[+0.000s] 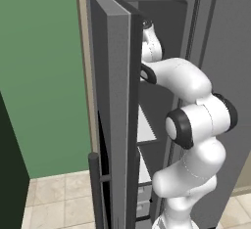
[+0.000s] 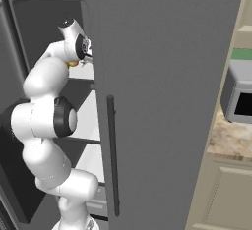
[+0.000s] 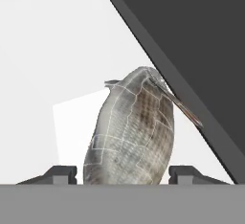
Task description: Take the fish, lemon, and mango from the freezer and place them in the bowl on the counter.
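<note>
fish (image 3: 131, 132) lying lengthwise between the fingers (image 3: 61, 173) | fingers flanking it, grip unclear | freezer (image 1: 117, 101) shelf beneath

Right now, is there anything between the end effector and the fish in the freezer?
Nothing visible. In the hand view the fish lies directly between the two fingertips on the white freezer shelf, with no other object in front of it. The dark freezer wall runs close beside its far end.
</note>
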Robot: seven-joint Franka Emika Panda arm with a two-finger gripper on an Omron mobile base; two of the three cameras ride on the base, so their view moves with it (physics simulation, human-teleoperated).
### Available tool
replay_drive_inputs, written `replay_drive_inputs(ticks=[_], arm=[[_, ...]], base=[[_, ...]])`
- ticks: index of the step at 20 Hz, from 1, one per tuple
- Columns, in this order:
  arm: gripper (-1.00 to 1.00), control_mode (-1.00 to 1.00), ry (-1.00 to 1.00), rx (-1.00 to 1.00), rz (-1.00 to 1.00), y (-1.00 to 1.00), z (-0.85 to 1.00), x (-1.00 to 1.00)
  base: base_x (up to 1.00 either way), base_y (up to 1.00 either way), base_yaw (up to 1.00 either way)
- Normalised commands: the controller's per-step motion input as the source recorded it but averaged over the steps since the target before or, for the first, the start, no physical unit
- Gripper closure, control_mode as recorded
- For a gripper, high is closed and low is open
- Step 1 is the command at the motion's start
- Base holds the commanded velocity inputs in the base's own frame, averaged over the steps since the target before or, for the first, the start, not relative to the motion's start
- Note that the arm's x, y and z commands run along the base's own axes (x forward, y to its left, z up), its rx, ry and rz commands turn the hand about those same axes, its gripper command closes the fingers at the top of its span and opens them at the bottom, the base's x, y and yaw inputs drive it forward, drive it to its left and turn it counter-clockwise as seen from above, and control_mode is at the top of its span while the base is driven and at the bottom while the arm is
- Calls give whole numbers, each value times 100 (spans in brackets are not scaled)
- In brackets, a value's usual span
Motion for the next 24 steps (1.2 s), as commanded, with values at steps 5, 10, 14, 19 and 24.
replay_drive_inputs(ticks=[5,10,14,19,24], arm=[[100,-100,1,0,0,0,-4,0],[100,-100,0,0,0,0,0,-18],[100,-100,-1,0,0,0,0,-79],[100,-100,-22,2,0,0,10,-100],[100,-100,-37,0,0,0,47,-100]], base=[[0,0,0],[0,0,0],[0,0,0],[0,0,0],[0,0,0]])
